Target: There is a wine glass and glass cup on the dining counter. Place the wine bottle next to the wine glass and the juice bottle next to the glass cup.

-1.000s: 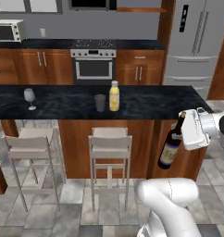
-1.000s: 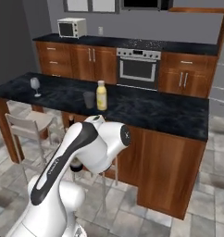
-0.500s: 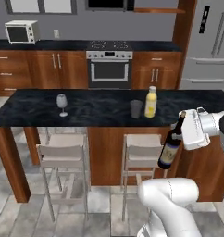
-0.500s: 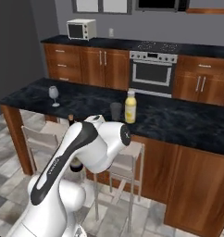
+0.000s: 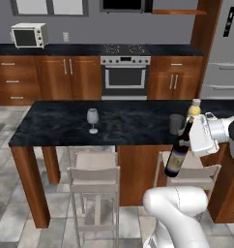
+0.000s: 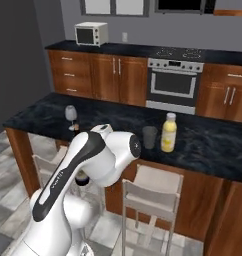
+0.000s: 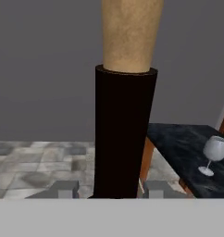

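1. The gripper [image 5: 190, 130], at the right of the left base view, is clamped on the neck of the wine bottle [image 5: 178, 154], whose body hangs below and left of it, tilted.
2. In the hand view the wine bottle [image 7: 124, 134] fills the centre between the fingertips [image 7: 64, 189].
3. The bottle is off the dining counter [image 5: 56, 127], in front of its near edge.
4. The wine glass [image 5: 92, 119] stands mid-frame on the counter; the glass cup [image 5: 175, 124] and juice bottle [image 5: 193, 110] are just behind the gripper.

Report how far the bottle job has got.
Done: the juice bottle stands beside the glass cup on the dining counter. In hand: the gripper holds the wine bottle by its neck, hanging in the air off the counter's front. Left: carry it along to the wine glass, which stands alone further left, and set it down beside it.
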{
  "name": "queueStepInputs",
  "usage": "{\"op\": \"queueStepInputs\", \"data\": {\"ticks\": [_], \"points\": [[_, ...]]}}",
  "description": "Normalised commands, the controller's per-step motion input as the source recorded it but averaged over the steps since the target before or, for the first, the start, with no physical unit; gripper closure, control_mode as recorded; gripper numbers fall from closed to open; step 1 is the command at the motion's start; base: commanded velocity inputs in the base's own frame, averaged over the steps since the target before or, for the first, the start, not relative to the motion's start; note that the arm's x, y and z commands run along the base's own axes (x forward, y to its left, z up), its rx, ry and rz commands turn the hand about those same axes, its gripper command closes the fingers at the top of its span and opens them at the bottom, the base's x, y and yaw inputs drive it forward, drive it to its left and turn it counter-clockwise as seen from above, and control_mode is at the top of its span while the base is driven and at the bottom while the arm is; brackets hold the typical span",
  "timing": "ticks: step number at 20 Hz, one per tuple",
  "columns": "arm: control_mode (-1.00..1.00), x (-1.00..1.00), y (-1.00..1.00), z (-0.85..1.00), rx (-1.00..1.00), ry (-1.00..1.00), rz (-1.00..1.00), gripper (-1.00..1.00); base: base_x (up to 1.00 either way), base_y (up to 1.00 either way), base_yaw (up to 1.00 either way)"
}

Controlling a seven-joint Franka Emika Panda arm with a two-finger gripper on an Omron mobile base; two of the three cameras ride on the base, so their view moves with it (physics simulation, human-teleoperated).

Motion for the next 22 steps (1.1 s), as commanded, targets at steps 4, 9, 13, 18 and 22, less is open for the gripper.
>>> {"op": "queueStepInputs", "data": {"ticks": [4,9,13,18,22], "points": [[1.0,0.0,0.0,0.0,0.0,0.0,0.0,1.0,0.64,0.58,-0.09],[1.0,0.0,0.0,0.0,0.0,0.0,0.0,1.0,0.57,0.59,-0.15],[1.0,0.0,0.0,0.0,0.0,0.0,0.0,1.0,0.46,0.64,-0.15],[1.0,0.0,0.0,0.0,0.0,0.0,0.0,1.0,0.38,0.62,-0.13],[1.0,0.0,0.0,0.0,0.0,0.0,0.0,1.0,0.57,0.44,-0.14]]}}
